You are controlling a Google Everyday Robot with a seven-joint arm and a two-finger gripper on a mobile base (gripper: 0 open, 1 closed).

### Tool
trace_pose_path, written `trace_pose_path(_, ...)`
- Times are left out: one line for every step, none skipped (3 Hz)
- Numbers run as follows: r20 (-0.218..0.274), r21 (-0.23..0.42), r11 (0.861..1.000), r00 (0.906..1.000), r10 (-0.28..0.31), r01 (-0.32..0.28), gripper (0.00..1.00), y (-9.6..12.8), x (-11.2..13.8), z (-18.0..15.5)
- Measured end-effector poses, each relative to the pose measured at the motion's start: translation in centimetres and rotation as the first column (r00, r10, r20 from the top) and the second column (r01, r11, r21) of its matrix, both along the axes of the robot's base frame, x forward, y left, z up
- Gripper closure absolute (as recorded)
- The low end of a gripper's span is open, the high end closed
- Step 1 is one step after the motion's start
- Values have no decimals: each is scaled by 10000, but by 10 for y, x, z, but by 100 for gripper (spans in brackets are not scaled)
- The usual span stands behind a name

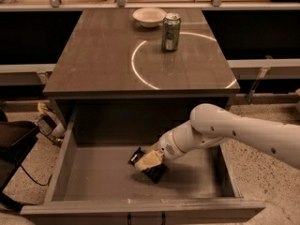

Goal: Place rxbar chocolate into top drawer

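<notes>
At six o'clock, the flat black bar (156, 173) is being let go by the pale claw (147, 161) inside the grey wooden drawer (93, 175).

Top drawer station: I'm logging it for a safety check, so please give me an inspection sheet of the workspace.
Surface: cabinet top, with a bright ring of light reflected on it.
Job's things: top drawer pulled open; rxbar chocolate inside it, at the gripper.
Clutter: green soda can and white bowl on the far part of the cabinet top.
Grippers: gripper low inside the drawer, at the bar.
Cables: dark cable on the floor, left of the drawer.
Surroundings: speckled floor; dark object at the left edge.
</notes>
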State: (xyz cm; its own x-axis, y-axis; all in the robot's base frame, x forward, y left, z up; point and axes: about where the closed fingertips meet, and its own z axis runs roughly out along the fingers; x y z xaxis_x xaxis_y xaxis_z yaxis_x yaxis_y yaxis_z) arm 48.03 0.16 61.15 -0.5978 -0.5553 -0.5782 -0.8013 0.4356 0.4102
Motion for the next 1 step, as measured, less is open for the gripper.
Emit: trace_pose_path(-8, 2, 10000, 10000, 15, -15, 0, 1, 0, 1)
